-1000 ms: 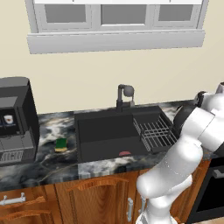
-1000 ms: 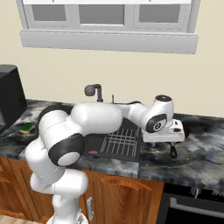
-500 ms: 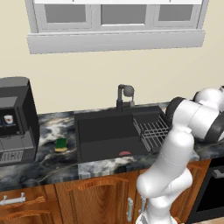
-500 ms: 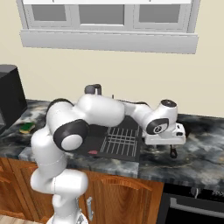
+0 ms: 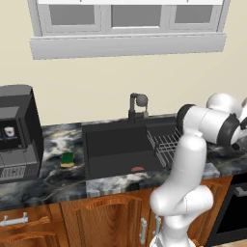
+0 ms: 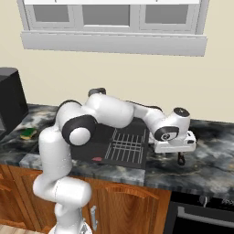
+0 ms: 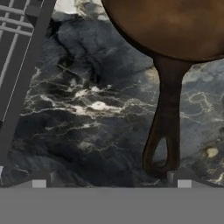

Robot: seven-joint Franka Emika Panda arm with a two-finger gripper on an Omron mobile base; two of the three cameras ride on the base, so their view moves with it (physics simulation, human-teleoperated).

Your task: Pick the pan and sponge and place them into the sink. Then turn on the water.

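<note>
The dark-brown pan (image 7: 175,26) lies on the marble counter right of the sink (image 5: 116,144), its handle (image 7: 164,131) pointing toward my hand. My gripper (image 7: 111,186) hangs open just above the counter, and the handle's looped end lies beside its right fingertip (image 7: 183,183), with nothing between the jaws. From the right base view the gripper (image 6: 176,145) hovers low over the pan handle (image 6: 181,157). The green-topped sponge (image 5: 67,159) sits on the counter left of the basin, far from the hand. The water is out of view.
A wire rack (image 5: 164,142) fills the basin's right part, with the red drain (image 5: 138,169) near the front. The dark faucet (image 5: 137,103) stands behind the basin. A black coffee machine (image 5: 17,130) occupies the far left. My own arm arches over the sink.
The arm has folded its elbow over the sink and the hand has sunk a little toward the pan handle. The jaws stayed open; pan and sponge have not moved.
</note>
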